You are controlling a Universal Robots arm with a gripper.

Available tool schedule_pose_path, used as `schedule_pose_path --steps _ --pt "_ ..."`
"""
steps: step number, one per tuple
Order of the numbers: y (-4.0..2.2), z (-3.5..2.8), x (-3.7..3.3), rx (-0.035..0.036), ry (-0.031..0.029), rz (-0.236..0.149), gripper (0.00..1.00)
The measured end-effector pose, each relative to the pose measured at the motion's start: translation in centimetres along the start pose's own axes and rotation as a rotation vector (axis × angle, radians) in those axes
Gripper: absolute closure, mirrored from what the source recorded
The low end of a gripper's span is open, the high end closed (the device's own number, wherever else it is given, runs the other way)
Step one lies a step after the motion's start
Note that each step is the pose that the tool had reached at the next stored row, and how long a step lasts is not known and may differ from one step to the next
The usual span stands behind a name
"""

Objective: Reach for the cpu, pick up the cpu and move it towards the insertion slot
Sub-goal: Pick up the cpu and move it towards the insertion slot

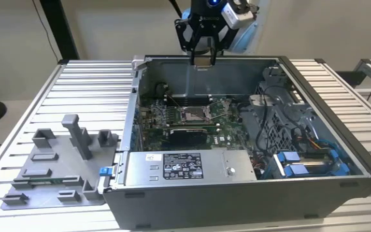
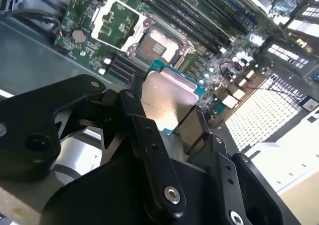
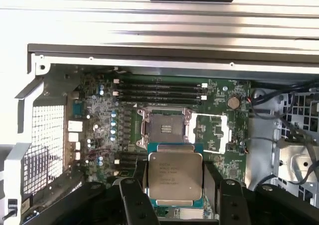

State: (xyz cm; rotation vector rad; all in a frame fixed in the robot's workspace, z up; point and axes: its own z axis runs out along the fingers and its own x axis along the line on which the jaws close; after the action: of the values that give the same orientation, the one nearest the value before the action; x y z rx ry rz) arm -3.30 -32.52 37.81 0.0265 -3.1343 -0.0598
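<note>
My gripper hangs above the rear wall of the open computer case, shut on the cpu. In both wrist views the cpu is a thin square chip with a pale metal top and green edge, pinched between the black fingers. The insertion slot lies on the motherboard below and ahead of the chip. It is a silver-framed socket with a grey centre, and its cover frame is flipped open beside it. The cpu is held in the air, clear of the slot.
The case holds the green motherboard, black memory slots, cables, a power supply and blue drive brackets. A grey fixture plate with upright blocks sits at the exterior view's left on the slatted metal table.
</note>
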Motion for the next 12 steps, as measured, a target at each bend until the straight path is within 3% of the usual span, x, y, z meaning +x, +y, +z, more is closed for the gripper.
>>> schedule_pose_path --steps 4,12 --pt "0.28 0.04 0.12 -0.0001 0.0082 0.000 1.00" --pt "0.53 0.12 0.12 0.0000 0.0092 0.000 1.00"
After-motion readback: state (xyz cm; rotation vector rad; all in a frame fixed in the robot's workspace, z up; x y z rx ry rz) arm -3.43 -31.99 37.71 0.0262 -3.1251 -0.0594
